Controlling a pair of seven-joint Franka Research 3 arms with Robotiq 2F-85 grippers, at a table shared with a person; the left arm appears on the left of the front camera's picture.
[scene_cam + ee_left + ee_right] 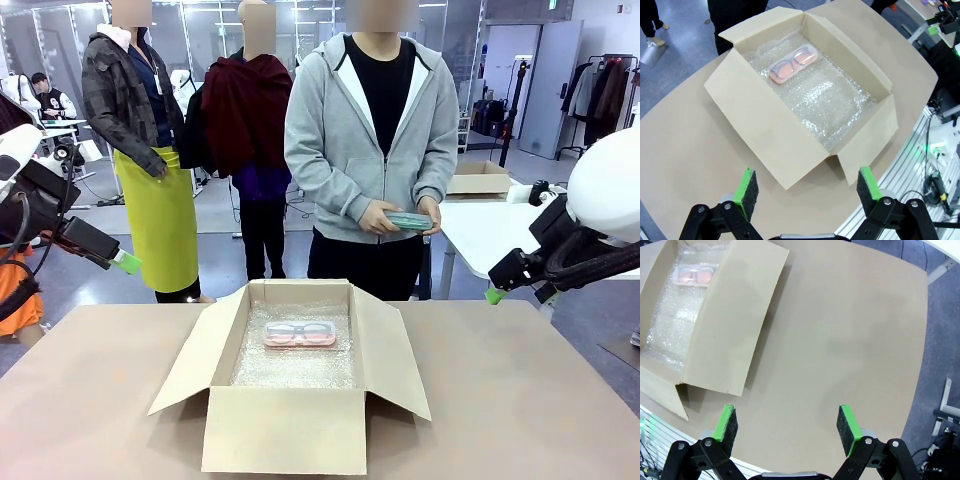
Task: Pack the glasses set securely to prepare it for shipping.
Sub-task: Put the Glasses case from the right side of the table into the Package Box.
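The glasses set is half packed, pink case (pixel 300 337) on bubble wrap (pixel 295 377) at the box's (pixel 285 432) far end, mint green case (pixel 410 221) in the person's hands (pixel 376 218) beyond the desk's (pixel 520 400) far edge; your left pincer (pixel 807 182) and right pincer (pixel 787 420) gape wide and empty, so a fumbled handover could drop it.

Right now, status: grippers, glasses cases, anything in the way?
Left gripper and right gripper open, empty, clear of the box. Pink case inside on bubble wrap; mint case in person's hands. Flaps open, nothing in the way.
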